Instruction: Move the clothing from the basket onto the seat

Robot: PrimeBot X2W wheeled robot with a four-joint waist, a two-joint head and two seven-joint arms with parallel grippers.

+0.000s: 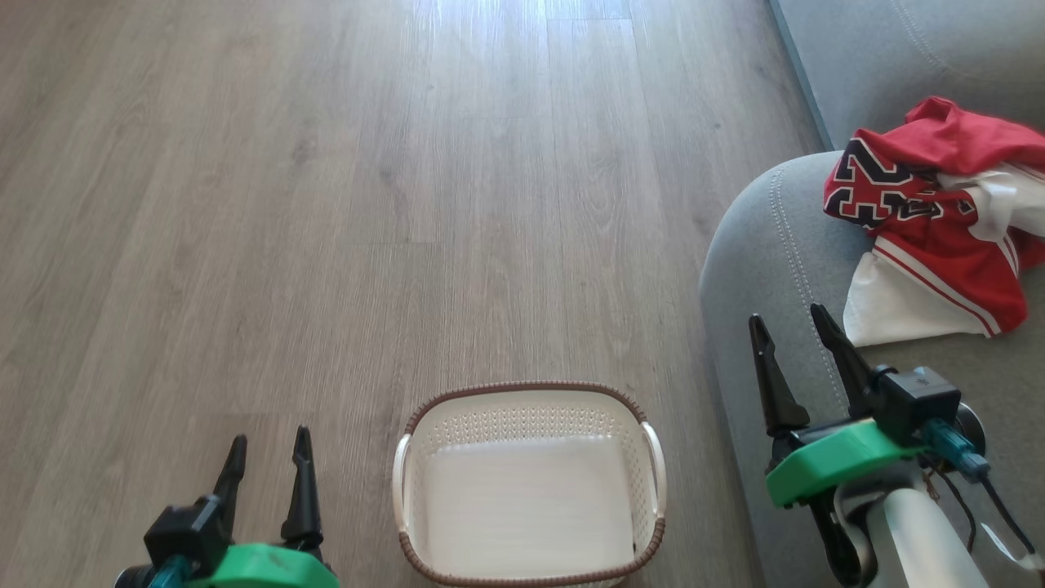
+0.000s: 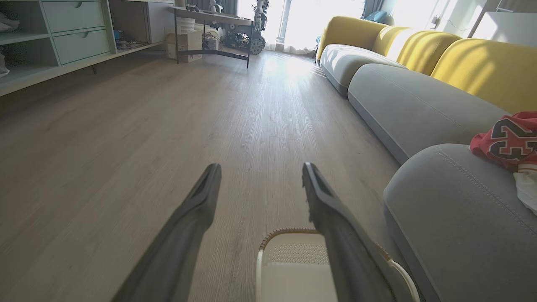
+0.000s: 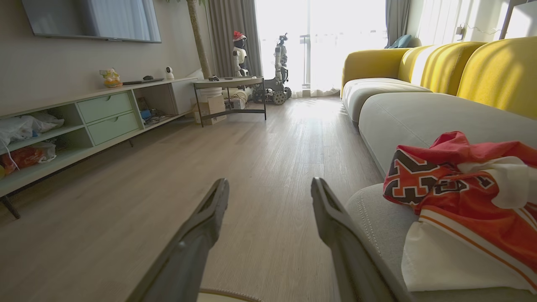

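Clothing (image 1: 939, 212) is lying in a crumpled red-and-white heap on the seat (image 1: 767, 269), off to my right. Its black-and-white number print is facing up and a white panel is spilling toward the rounded front edge. The basket (image 1: 531, 392) is sitting on the wooden floor (image 1: 326, 204) between my two arms, just beside the seat's padded edge, and its cream bottom is showing all the way across. I am holding my left gripper (image 1: 270, 437) over the floor to the left of the basket, fingers spread apart and gripping nothing. I am holding my right gripper (image 1: 786, 314) above the seat's stitched edge, near the heap but not touching it, fingers likewise parted and carrying nothing.
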